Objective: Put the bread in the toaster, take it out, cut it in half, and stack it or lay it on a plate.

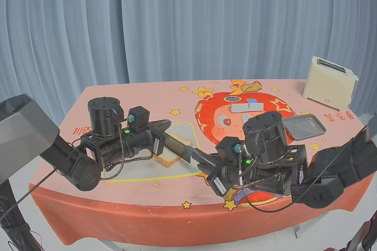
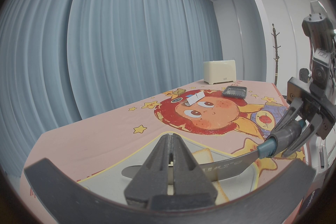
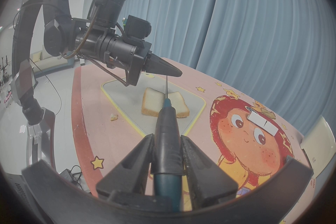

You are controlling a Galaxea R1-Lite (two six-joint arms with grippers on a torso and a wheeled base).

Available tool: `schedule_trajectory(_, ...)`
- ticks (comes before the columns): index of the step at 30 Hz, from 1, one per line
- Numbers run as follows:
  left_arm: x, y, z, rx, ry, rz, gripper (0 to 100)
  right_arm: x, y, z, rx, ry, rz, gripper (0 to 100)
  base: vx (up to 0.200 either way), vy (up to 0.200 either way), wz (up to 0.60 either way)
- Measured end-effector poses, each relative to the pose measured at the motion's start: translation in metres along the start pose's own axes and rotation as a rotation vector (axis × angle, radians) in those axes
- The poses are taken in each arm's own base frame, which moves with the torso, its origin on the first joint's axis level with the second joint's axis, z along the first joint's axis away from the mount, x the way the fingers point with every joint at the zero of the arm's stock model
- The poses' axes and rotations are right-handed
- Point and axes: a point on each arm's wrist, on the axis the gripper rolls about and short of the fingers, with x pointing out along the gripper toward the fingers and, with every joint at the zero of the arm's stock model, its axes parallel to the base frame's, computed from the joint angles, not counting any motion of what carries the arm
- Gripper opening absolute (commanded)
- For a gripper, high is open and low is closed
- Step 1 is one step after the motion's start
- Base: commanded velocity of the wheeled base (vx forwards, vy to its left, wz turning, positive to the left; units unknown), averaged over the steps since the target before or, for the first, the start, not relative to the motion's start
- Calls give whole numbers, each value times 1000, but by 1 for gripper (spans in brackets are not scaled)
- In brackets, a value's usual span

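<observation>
Grey steel of the knife (image 1: 178, 147) was laid across the middle of the bread (image 3: 151, 101) in the head view, so that strip of the slice was hidden there. Whether the blade had gone into the slice or only rested on it could not be told. From the right wrist the blade was seen edge-on, as a thin line over the centre of the slice. In the left wrist view most of the bread was covered by the closed fingers (image 2: 157, 168) and the blade; only a corner of crust was seen on each side.

The bread was a single square slice, pale in the middle with a golden-brown crust. It was laid flat on the pale cutting board (image 1: 137, 169), towards that board's right end. A small crumb (image 1: 156, 184) was seen on the table (image 1: 129, 95) just off the board's near edge.

The knife's dark handle was clamped by the right gripper (image 3: 167, 140), with the teal collar and blade pointed out over the board. The left gripper (image 1: 168, 122) was held above the slice with its fingers pressed together on nothing.

The cream toaster (image 1: 329, 85) was stood at the table's far right corner, well apart from the bread. A grey tray (image 1: 304, 127) was set between the two.
</observation>
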Motion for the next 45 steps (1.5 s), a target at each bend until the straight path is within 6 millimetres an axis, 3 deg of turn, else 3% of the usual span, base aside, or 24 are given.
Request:
schedule_trajectory(19, 9, 0, -13, -3, 2, 2, 0, 0, -1, 3, -1, -2, -5, 0, 0, 0, 0)
schedule_trajectory(33, 10, -1, -11, 0, -19, 1, 0, 0, -4, -11, 7, 32, -13, 0, 0, 0, 0)
schedule_trajectory(45, 8, 2, -4, 1, -32, 12, 0, 0, -6, -3, 10, 13, -21, 0, 0, 0, 0)
